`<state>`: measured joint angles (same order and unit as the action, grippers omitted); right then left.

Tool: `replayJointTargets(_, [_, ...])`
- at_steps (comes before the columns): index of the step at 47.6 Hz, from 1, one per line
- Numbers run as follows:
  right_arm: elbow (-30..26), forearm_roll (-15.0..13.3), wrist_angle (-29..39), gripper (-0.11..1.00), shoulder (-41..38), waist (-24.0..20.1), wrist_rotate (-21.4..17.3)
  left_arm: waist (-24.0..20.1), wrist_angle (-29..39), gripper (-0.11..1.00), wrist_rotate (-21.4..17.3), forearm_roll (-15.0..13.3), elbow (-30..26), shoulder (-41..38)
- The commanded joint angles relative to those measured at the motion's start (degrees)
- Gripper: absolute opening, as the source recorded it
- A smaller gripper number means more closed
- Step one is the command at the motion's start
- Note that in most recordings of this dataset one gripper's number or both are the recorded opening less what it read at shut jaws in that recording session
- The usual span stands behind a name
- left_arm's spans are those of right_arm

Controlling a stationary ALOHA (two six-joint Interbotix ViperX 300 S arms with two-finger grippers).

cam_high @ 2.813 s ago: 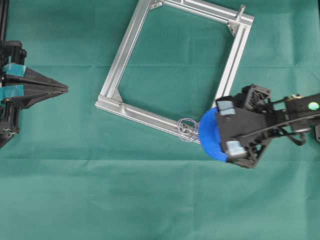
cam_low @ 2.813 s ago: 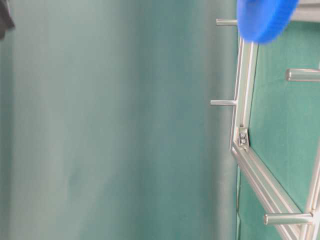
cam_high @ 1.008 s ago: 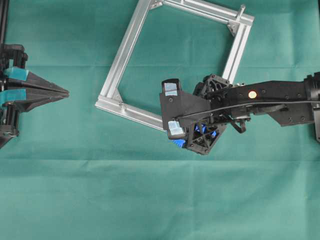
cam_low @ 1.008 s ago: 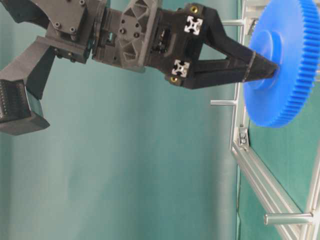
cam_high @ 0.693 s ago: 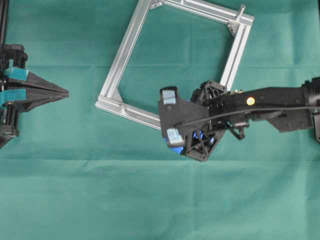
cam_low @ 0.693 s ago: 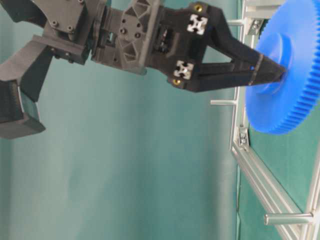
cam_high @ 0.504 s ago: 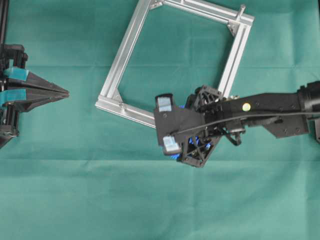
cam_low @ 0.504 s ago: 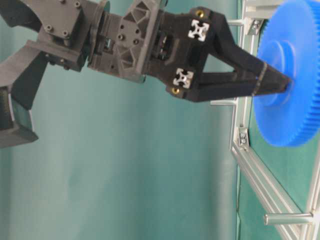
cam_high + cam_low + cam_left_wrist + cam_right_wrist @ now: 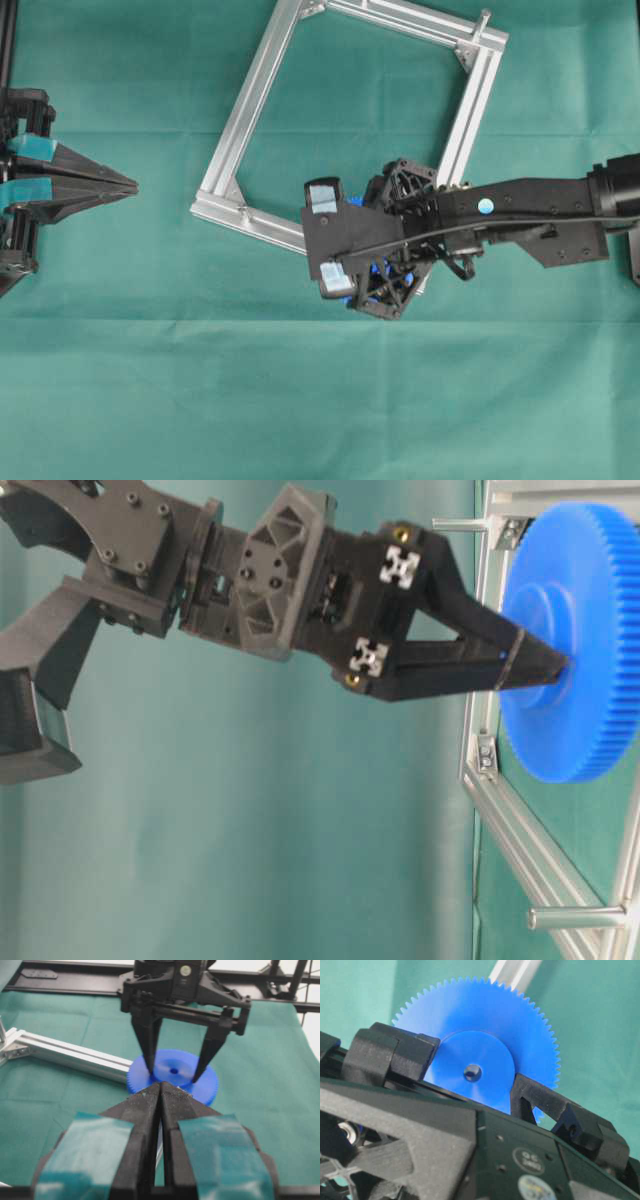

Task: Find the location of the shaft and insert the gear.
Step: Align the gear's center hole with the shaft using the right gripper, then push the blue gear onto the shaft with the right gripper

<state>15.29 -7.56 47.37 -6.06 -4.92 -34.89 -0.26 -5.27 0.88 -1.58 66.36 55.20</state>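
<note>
Two arms show from overhead: the right gripper [image 9: 385, 262] hangs over the lower corner of the aluminium frame [image 9: 247, 108], hiding most of the gear [image 9: 377, 270]; the left gripper [image 9: 132, 181] rests pinched closed, well apart. At table level, black fingers [image 9: 520, 660] clamp the blue hub. From the left wrist, the gear [image 9: 172, 1075] sits beside the frame rail. On the right wrist, a round sticker [image 9: 528, 1160] carries small print, too blurred to read; the shaft is hidden.

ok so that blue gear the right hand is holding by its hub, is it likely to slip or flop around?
The gear looks like rigid moulded plastic, so probably stiff rather than floppy. The right hand pinches only the smooth round hub, so it could twist or slide a little. Set down on edge, the round disc would likely roll.
</note>
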Motion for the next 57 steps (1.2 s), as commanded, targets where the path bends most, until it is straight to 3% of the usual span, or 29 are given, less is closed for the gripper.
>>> replayJointTargets(1, [-1.0,-0.8,-1.0,0.69,0.8,0.7,0.2,0.1,-0.4,0.01,0.1,-0.1,-1.6,-0.3])
replayJointTargets(35, [5.2,-1.6,-1.0,0.69,4.0,1.6,-2.6,0.1,-0.4,0.01,0.1,-0.1,-1.6,-0.4])
replayJointTargets(57, [6.1,-1.3,-5.5,0.69,4.5,-2.5,-2.9,0.1,-0.3,0.01,0.1,-0.1,-1.6,-0.3])
